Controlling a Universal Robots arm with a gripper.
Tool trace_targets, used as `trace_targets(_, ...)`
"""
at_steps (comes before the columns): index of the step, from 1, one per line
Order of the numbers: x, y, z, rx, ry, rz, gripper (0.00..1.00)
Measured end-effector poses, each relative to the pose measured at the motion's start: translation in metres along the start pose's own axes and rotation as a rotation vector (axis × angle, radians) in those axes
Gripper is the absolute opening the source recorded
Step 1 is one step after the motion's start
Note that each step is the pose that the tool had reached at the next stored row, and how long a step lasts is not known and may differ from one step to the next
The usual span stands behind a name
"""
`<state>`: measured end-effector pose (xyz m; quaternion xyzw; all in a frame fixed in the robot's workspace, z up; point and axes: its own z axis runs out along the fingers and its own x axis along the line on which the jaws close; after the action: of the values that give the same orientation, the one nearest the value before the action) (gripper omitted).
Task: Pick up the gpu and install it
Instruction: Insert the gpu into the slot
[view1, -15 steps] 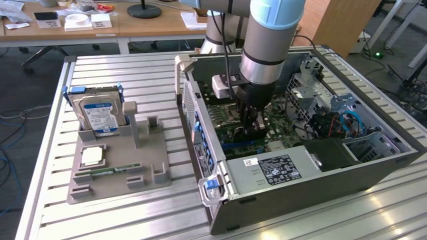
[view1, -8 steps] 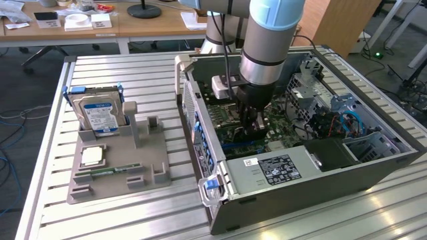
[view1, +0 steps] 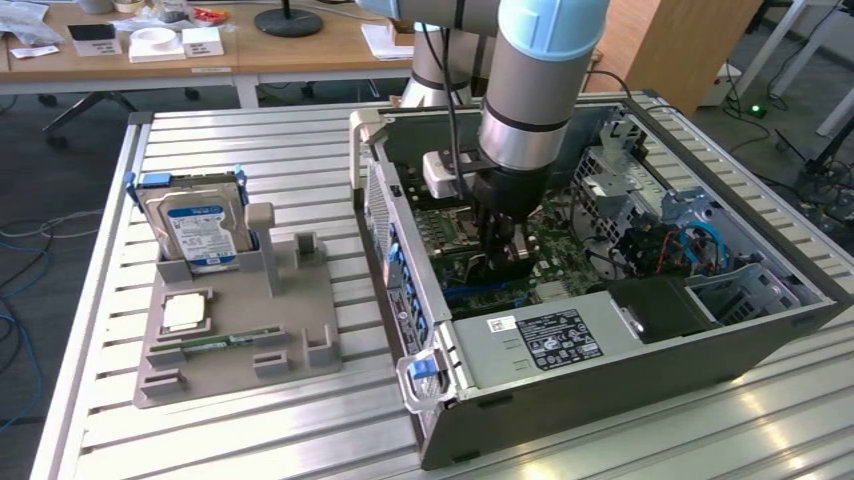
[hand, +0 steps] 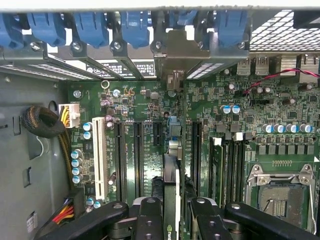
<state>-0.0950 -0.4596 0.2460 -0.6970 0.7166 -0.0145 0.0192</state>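
The gpu (hand: 170, 185) stands on edge inside the open computer case (view1: 641, 370), its thin dark card seen edge-on over the motherboard (hand: 145, 107). It lines up with the expansion slots, between the long black slots beside the white slot (hand: 101, 157) and the memory slots next to the empty processor socket (hand: 280, 192). Its silvery bracket end (hand: 172, 55) reaches the case's rear wall, under the row of blue retention clips (hand: 90, 27).

The gripper (hand: 170, 210) is partly closed on the gpu, one black finger (hand: 150, 215) pressed to each side of the card's upper edge. In the exterior view the gripper (view1: 505, 262) reaches straight down into the case from the arm's silver and light blue wrist (view1: 534, 90).

A red and black wire pair (hand: 280, 75) runs across the motherboard near the rear ports. A bundle of sleeved cables (hand: 42, 122) curls at the case wall beside the white slot.

Outside the case, toward the exterior view's left, a grey holder tray (view1: 234, 330) sits on the slatted metal table (view1: 267, 430). It carries a hard drive (view1: 198, 232) standing upright, a processor chip (view1: 184, 312) lying flat and a green memory stick (view1: 220, 341).
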Motion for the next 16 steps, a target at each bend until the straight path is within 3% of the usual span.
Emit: trace_targets(16,0.0000,0.0000,-0.0017,0.0001,0.0000,0.000,0.26)
